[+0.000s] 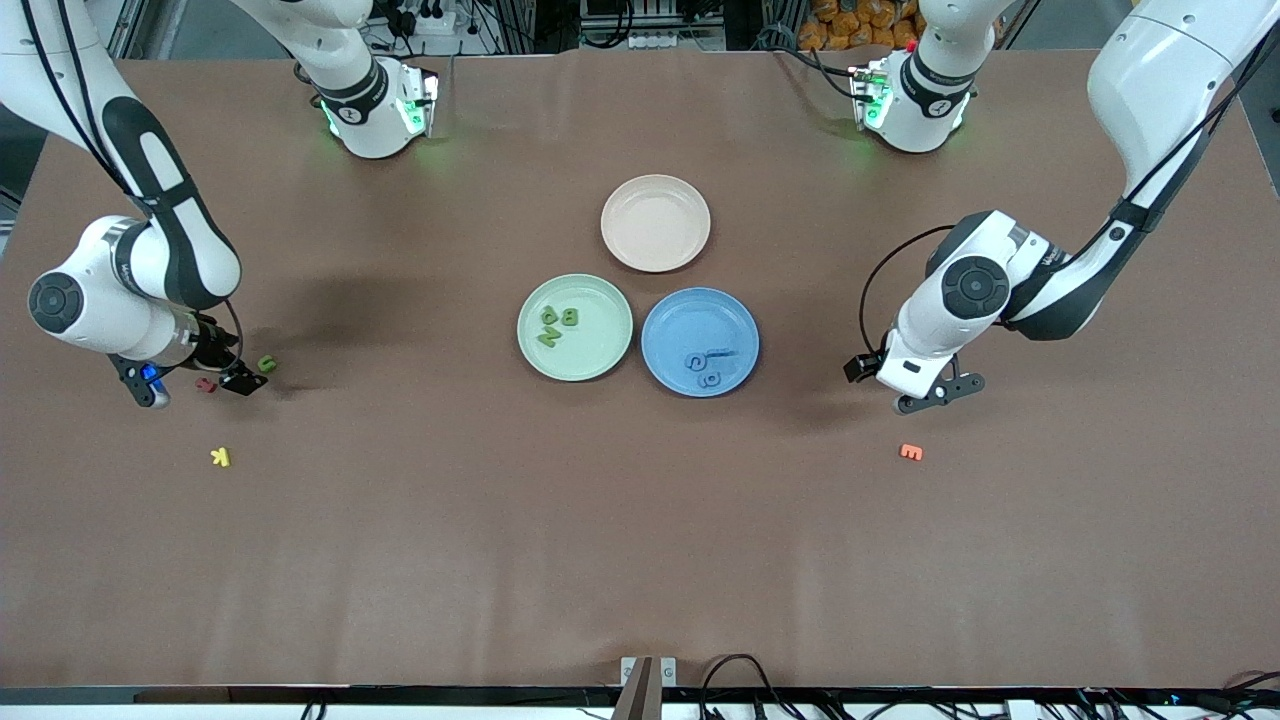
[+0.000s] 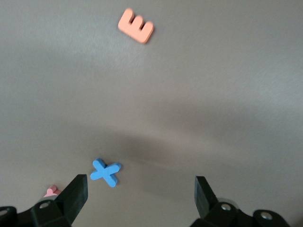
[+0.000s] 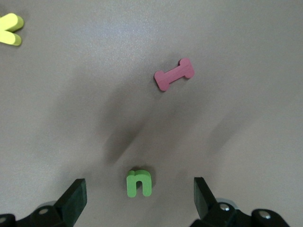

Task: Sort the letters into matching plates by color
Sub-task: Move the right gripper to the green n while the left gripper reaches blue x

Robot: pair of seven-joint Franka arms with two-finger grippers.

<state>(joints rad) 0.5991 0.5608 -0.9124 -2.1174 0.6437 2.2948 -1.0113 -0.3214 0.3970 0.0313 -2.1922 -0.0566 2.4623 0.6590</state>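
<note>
Right wrist view: a green letter (image 3: 138,183), a chunky foam n or u, lies flat on the brown table (image 3: 246,142) between the spread fingers of the right gripper (image 3: 139,201), which holds nothing. A dark red letter I (image 3: 174,74) sits at about one o'clock from it, and a yellow letter (image 3: 10,29) at about ten o'clock.

Left wrist view: a blue letter X (image 2: 105,171) lies flat just off one finger of the left gripper (image 2: 141,196), which is also wide open and empty. A pink letter (image 2: 52,191) peeks out beside that finger, and an orange letter E (image 2: 136,25) lies at twelve o'clock.

Front view: the green plate (image 1: 575,327) carries three green letters (image 1: 555,325) and the blue plate (image 1: 700,341) three blue letters (image 1: 703,362); the plates touch at the table's centre, with a beige plate (image 1: 656,222) at twelve o'clock from them. Each gripper hangs low toward its own end of the table.

The step in hand appears to be the last pair of picks. Next, the right gripper would need to lower and close on the green letter, while the left must first centre over the blue X, avoiding the pink piece.
</note>
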